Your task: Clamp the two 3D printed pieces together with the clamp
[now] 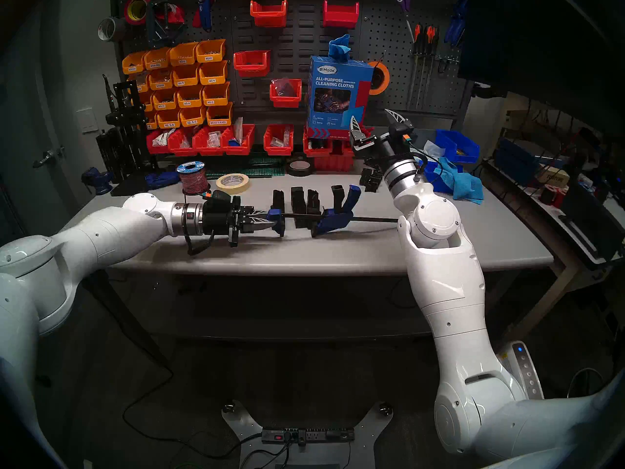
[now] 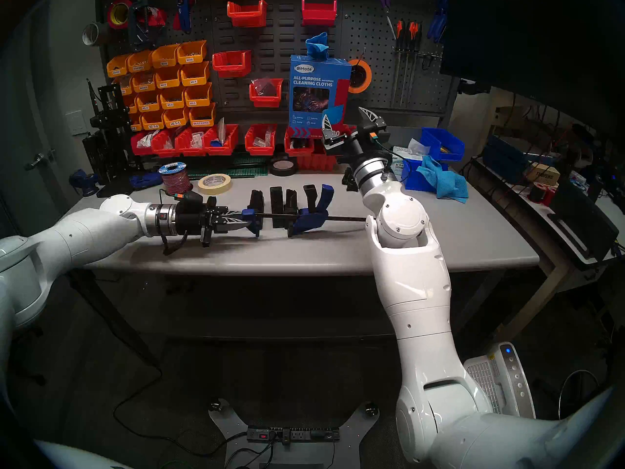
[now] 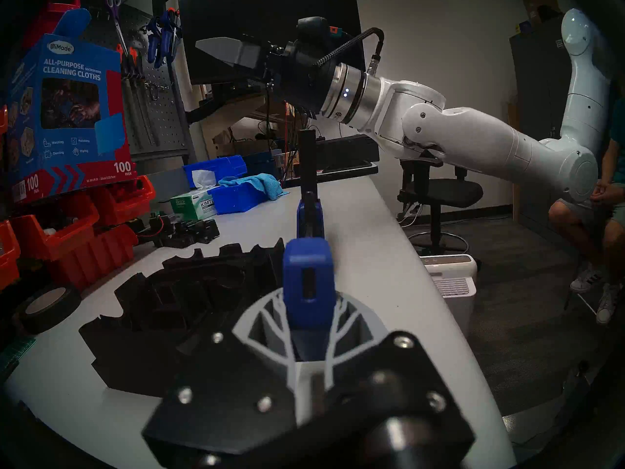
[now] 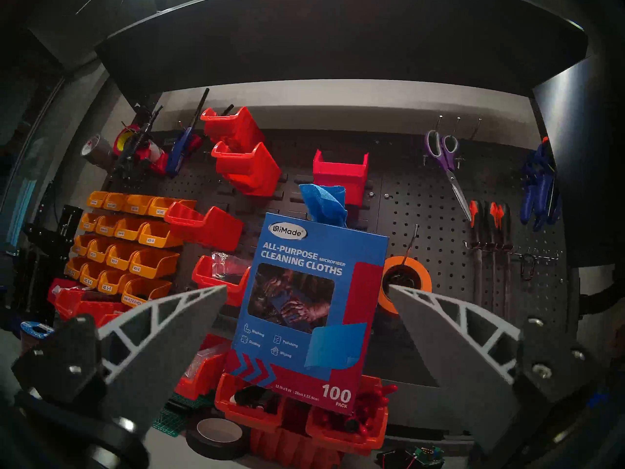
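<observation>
Left hand [image 1: 262, 220] grips the clamp [image 1: 333, 214] end; right hand [image 4: 306, 297] gapes, its wrist view showing some red bins [image 4: 243, 163] seemingly empty.

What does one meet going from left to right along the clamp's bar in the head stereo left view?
left gripper → clamp's end jaw → 3D printed pieces → blue trigger handle → bare bar end → right arm's elbow.

Blue-jawed black-barred clamp [image 1: 306, 218], matte black printed pieces [image 1: 304, 201], grey table [image 1: 338, 251]
</observation>
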